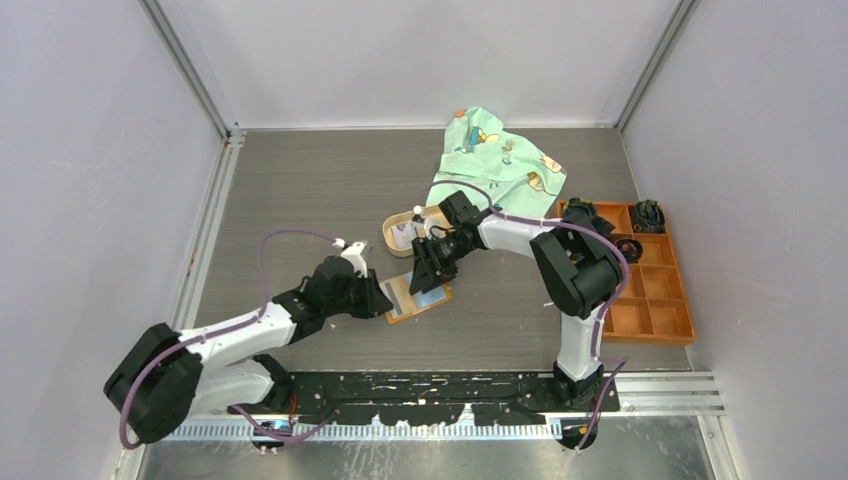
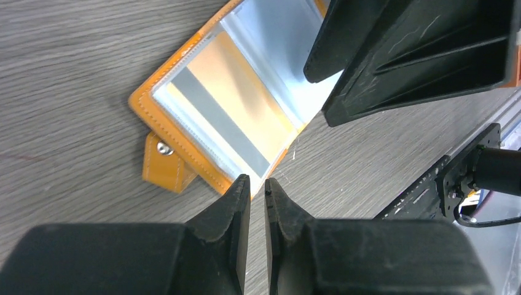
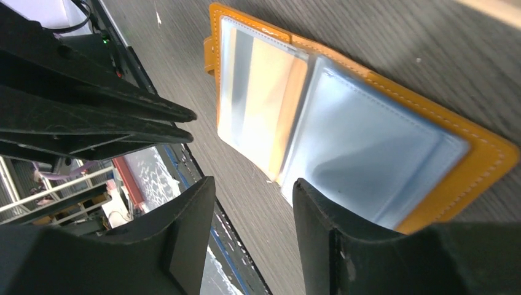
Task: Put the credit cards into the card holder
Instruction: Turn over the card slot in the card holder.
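The orange card holder (image 1: 415,298) lies open on the table, its clear sleeves facing up. In the left wrist view (image 2: 184,157) a card with a grey stripe (image 2: 218,120) seems to sit in one sleeve; it also shows in the right wrist view (image 3: 255,98). My left gripper (image 2: 257,181) is shut with only a slit between its tips, empty, at the holder's left edge. My right gripper (image 3: 252,187) is open and empty, low over the light blue sleeve (image 3: 368,153). Whitish cards (image 1: 404,236) lie in the oval tray.
The oval tan tray (image 1: 390,228) stands just behind the holder. A green printed cloth (image 1: 495,160) lies at the back. An orange compartment box (image 1: 650,285) with dark small parts is on the right. The black base rail (image 1: 440,385) runs along the near edge.
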`<control>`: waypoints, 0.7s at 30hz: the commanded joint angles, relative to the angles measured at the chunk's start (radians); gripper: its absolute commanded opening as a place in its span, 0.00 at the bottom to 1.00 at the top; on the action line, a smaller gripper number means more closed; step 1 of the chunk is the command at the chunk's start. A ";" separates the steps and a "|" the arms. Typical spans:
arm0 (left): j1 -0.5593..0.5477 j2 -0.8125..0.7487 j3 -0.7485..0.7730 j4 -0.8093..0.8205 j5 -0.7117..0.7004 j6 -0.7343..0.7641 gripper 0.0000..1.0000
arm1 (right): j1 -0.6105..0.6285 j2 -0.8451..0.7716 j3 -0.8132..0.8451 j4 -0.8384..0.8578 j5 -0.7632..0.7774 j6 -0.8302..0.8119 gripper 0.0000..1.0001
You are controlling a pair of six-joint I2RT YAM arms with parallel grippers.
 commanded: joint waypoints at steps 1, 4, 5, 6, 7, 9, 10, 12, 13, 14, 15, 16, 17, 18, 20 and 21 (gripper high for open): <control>0.009 0.115 0.029 0.153 0.074 -0.010 0.16 | -0.032 0.004 0.063 -0.067 -0.001 -0.087 0.54; 0.036 0.185 0.063 0.172 0.104 -0.003 0.16 | -0.060 -0.025 0.091 -0.117 0.007 -0.146 0.51; 0.052 0.195 0.069 0.179 0.118 0.001 0.16 | -0.072 -0.048 0.095 -0.126 0.010 -0.164 0.51; 0.071 0.200 0.076 0.185 0.131 0.008 0.16 | -0.084 -0.075 0.098 -0.134 0.025 -0.186 0.51; 0.094 0.201 0.086 0.184 0.141 0.017 0.17 | -0.092 -0.099 0.102 -0.144 0.041 -0.215 0.51; 0.140 0.193 0.110 0.174 0.161 0.045 0.18 | -0.101 -0.152 0.107 -0.156 0.093 -0.274 0.51; 0.164 0.185 0.120 0.170 0.168 0.057 0.19 | -0.102 -0.172 0.109 -0.154 0.126 -0.297 0.52; 0.209 0.181 0.138 0.171 0.180 0.080 0.22 | -0.103 -0.194 0.122 -0.131 0.180 -0.315 0.54; 0.231 0.187 0.147 0.175 0.189 0.086 0.24 | -0.104 -0.190 0.141 -0.117 0.203 -0.317 0.55; 0.252 0.198 0.158 0.181 0.201 0.090 0.25 | -0.105 -0.174 0.169 -0.108 0.219 -0.313 0.57; 0.273 0.212 0.168 0.191 0.218 0.091 0.26 | -0.108 -0.147 0.207 -0.107 0.219 -0.298 0.57; 0.292 0.235 0.181 0.202 0.236 0.082 0.27 | -0.112 -0.111 0.253 -0.110 0.211 -0.269 0.57; 0.312 0.260 0.200 0.212 0.262 0.068 0.27 | -0.113 -0.073 0.295 -0.111 0.201 -0.240 0.57; 0.330 0.286 0.219 0.222 0.290 0.049 0.28 | -0.116 -0.031 0.338 -0.106 0.197 -0.194 0.57; 0.355 0.336 0.252 0.236 0.324 -0.012 0.32 | -0.115 0.040 0.407 -0.080 0.201 -0.124 0.57; 0.362 0.359 0.265 0.248 0.334 -0.033 0.35 | -0.115 0.071 0.430 -0.064 0.214 -0.095 0.57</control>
